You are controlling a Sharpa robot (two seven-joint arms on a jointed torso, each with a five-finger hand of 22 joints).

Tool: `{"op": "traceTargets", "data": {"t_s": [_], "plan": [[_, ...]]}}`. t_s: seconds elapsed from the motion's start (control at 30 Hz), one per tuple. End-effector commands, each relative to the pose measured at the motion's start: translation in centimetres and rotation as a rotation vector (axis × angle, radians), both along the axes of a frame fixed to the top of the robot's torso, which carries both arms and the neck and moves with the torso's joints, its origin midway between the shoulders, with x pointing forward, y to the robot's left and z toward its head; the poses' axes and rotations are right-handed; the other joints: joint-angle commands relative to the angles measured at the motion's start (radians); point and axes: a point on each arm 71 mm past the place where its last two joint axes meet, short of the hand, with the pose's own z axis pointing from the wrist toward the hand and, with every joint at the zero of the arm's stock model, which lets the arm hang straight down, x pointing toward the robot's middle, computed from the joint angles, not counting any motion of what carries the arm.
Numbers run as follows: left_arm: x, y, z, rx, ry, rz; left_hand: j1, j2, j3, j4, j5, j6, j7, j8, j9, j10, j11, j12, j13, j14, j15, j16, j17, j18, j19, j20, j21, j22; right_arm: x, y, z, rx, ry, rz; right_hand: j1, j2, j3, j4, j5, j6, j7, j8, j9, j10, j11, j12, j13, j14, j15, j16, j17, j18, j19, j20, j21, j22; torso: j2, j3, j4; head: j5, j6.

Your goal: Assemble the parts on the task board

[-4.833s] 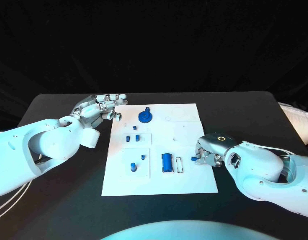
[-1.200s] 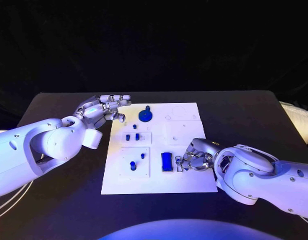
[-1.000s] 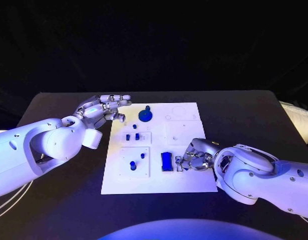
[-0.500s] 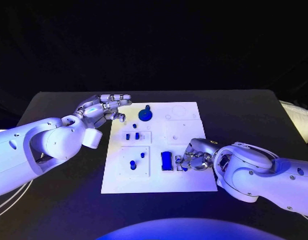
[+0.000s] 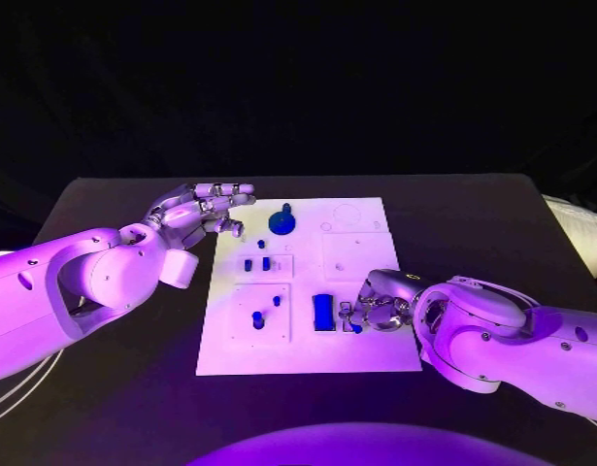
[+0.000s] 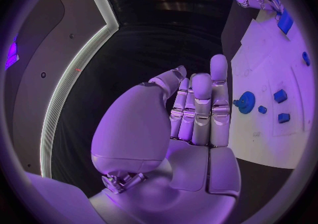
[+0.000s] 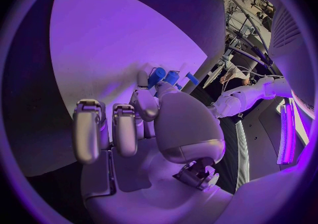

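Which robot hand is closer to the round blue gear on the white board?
The left hand. It hovers open just beside the round blue gear, at the task board's far corner. The right hand is farther off, down by the long blue block.

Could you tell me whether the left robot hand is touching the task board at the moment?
Apart. The left wrist view shows the left robot hand raised with dark table between its fingers and the task board.

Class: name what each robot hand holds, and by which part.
Left hand holds nothing. Right hand pinches a small blue part at its fingertips; which part cannot be told.
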Motion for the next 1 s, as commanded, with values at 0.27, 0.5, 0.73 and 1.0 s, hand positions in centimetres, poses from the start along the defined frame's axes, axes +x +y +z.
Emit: {"op": "traceTargets", "data": {"t_s": [0.27, 0.5, 0.73, 1.0], "plan": [[-0.08, -0.25, 0.07, -0.006, -0.005, -0.020, -0.007, 0.007, -0.005, 0.002, -0.005, -0.008, 0.000, 0.003, -0.002, -0.003, 0.004, 0.003, -0.001, -0.005, 0.001, -0.006, -0.001, 0.008, -0.008, -0.001, -0.006, -0.001, -0.28, 0.05, -0.39, -0.041, 0.012, 0.034, -0.132, -0.005, -0.103, -0.001, -0.171, 0.008, 0.002, 0.002, 0.005, 0.025, 0.000, -0.015, -0.003, 0.086, -0.006, 0.000, 0.182, -0.009, 0.028, -0.006, 0.005, 0.069, 0.000, 0.0006, -0.0015, 0.003, 0.001], [-0.06, -0.21, 0.06, -0.005, -0.005, -0.019, -0.006, 0.008, -0.006, 0.001, -0.005, -0.008, 0.000, 0.003, -0.002, -0.003, 0.004, 0.004, -0.001, -0.006, 0.001, -0.007, -0.004, 0.008, -0.009, -0.001, -0.006, -0.002, -0.29, -0.10, -0.27, -0.048, -0.002, 0.035, -0.156, -0.002, -0.135, -0.001, -0.231, 0.008, 0.003, 0.002, 0.007, 0.024, 0.001, -0.022, -0.003, 0.086, -0.005, -0.001, 0.181, -0.009, 0.028, -0.006, 0.005, 0.070, 0.000, 0.0008, -0.0017, 0.002, 0.002], [-0.05, -0.16, 0.02, -0.004, -0.003, -0.019, -0.005, 0.008, -0.006, 0.001, -0.005, -0.008, 0.000, 0.004, -0.002, -0.003, 0.004, 0.004, -0.001, -0.007, 0.001, -0.007, -0.006, 0.008, -0.009, -0.001, -0.006, -0.002, -0.49, -0.29, 0.11, -0.034, -0.022, 0.029, -0.146, -0.006, -0.141, -0.005, -0.233, 0.007, 0.002, 0.002, 0.008, 0.024, 0.001, -0.020, -0.002, 0.086, -0.006, 0.000, 0.183, -0.009, 0.029, -0.006, 0.006, 0.072, 0.000, 0.0019, -0.0020, 0.001, 0.002], [-0.12, -0.08, -0.18, 0.000, 0.002, -0.021, -0.005, 0.009, -0.006, 0.000, -0.005, -0.008, 0.000, 0.004, -0.002, -0.004, 0.004, 0.005, -0.001, -0.009, 0.001, -0.009, -0.009, 0.008, -0.009, -0.001, -0.007, -0.002, -0.82, -0.77, 0.45, -0.026, -0.024, 0.027, -0.090, -0.018, -0.160, -0.015, -0.256, 0.005, 0.003, 0.001, 0.011, 0.024, 0.001, -0.026, 0.000, 0.086, -0.005, -0.001, 0.182, -0.009, 0.028, -0.006, 0.006, 0.072, -0.001, 0.0003, -0.0010, 0.001, 0.003]]}}
